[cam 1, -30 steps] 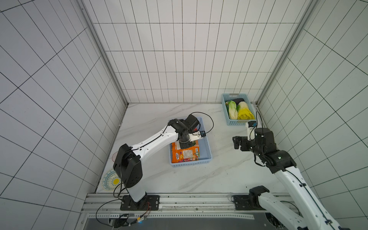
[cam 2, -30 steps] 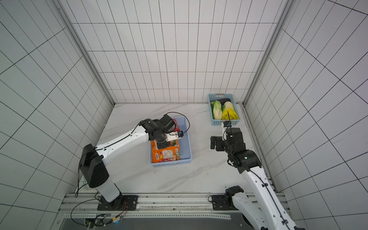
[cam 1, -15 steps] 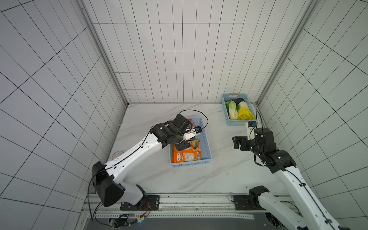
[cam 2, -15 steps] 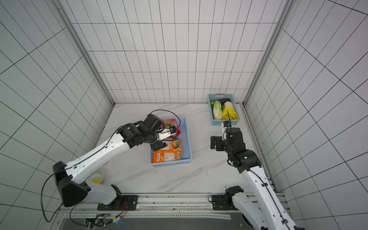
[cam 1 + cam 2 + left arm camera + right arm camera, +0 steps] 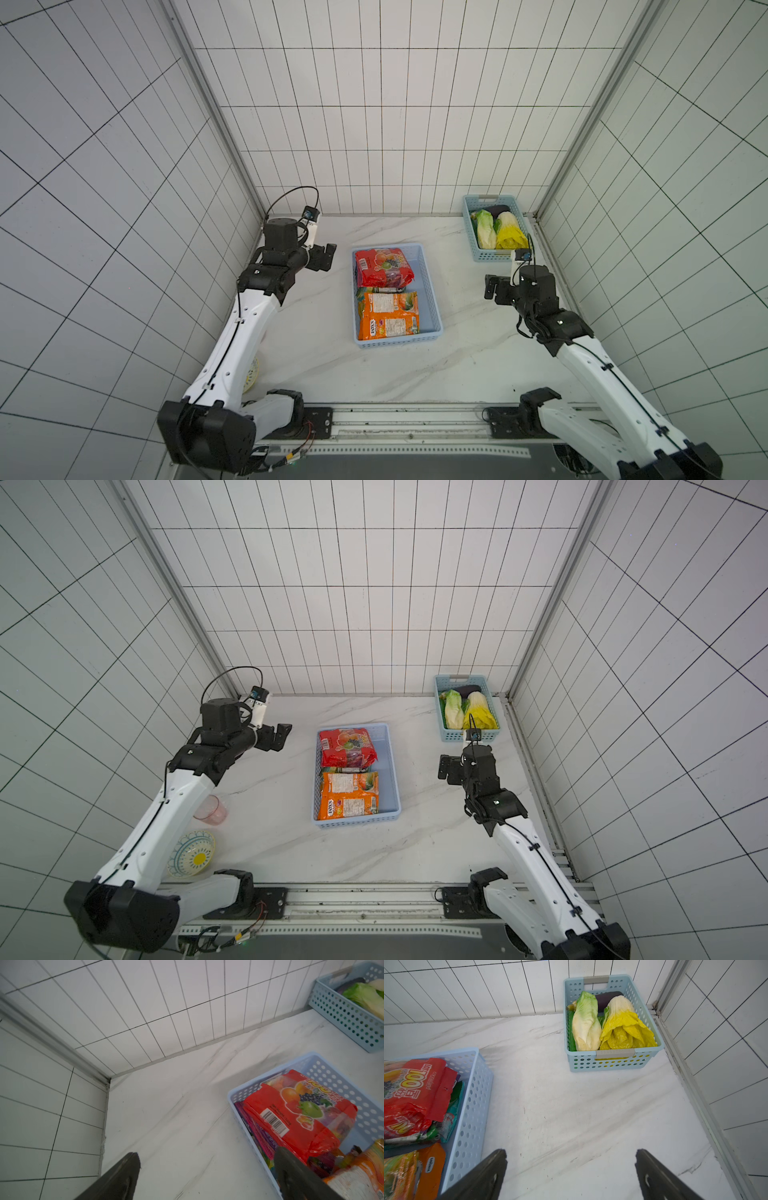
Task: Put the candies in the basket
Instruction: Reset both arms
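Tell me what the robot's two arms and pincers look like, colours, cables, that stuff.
The left arm and right arm are smooth white shells joined by chunky black joints, with a thin black cable clipped along each. A black cable runs to a small camera at each wrist. The left pincer and right pincer are black, with flat dark fingers.

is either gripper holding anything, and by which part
Nothing. The left gripper and right gripper are open and empty; the candies lie in the basket.
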`<state>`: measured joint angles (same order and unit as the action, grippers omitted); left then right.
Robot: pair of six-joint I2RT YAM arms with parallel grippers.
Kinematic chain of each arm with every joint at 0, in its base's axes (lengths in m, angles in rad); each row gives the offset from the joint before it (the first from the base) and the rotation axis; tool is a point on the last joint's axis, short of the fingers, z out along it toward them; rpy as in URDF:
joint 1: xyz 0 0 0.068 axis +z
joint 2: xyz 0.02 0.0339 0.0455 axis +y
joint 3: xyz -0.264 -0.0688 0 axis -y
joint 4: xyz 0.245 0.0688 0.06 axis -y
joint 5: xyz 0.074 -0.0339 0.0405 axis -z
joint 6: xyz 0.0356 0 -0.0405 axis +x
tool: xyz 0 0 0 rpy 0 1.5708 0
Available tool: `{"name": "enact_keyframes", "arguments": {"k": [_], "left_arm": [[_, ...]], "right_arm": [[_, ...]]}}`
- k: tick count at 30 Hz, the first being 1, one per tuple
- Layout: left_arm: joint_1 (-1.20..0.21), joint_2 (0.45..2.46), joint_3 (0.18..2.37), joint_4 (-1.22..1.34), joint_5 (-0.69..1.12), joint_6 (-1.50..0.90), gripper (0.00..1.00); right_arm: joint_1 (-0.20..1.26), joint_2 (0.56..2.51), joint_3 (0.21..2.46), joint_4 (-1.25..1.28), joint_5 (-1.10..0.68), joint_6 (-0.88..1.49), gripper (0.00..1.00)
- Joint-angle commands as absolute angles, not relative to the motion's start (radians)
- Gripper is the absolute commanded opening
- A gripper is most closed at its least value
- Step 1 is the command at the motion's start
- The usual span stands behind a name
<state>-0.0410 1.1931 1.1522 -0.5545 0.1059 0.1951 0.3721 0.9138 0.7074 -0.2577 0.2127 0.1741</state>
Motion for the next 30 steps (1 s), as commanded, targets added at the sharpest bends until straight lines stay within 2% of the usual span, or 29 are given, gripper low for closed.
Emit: {"name": "enact_keyframes", "arguments": {"k": [1, 7, 16, 22, 27, 30], "left_arm": [[0.055, 1.198, 1.072, -0.371, 0.264, 0.053, 0.98], [0.138, 1.250, 0.857, -0.090, 0.259, -0.074, 0.98], [0.140, 1.277, 0.531, 0.353, 0.243, -0.072, 0.98], [0.141, 1.363, 0.419, 0.607, 0.206, -0.061, 0.98], [0.135, 1.392, 0.425, 0.660, 0.175, -0.106, 0.97], [0.113, 1.479, 0.384, 0.826, 0.144, -0.105, 0.97]], "right_arm": [[0.358, 0.929, 0.654, -0.043, 0.281, 0.120, 0.99], [0.335, 0.980, 0.546, 0.176, 0.324, 0.047, 0.99], [0.280, 1.046, 0.411, 0.400, 0.366, 0.035, 0.99], [0.245, 1.072, 0.354, 0.497, 0.385, 0.009, 0.99], [0.202, 1.133, 0.307, 0.619, 0.356, 0.025, 0.99], [0.182, 1.192, 0.299, 0.695, 0.347, 0.028, 0.99]]}}
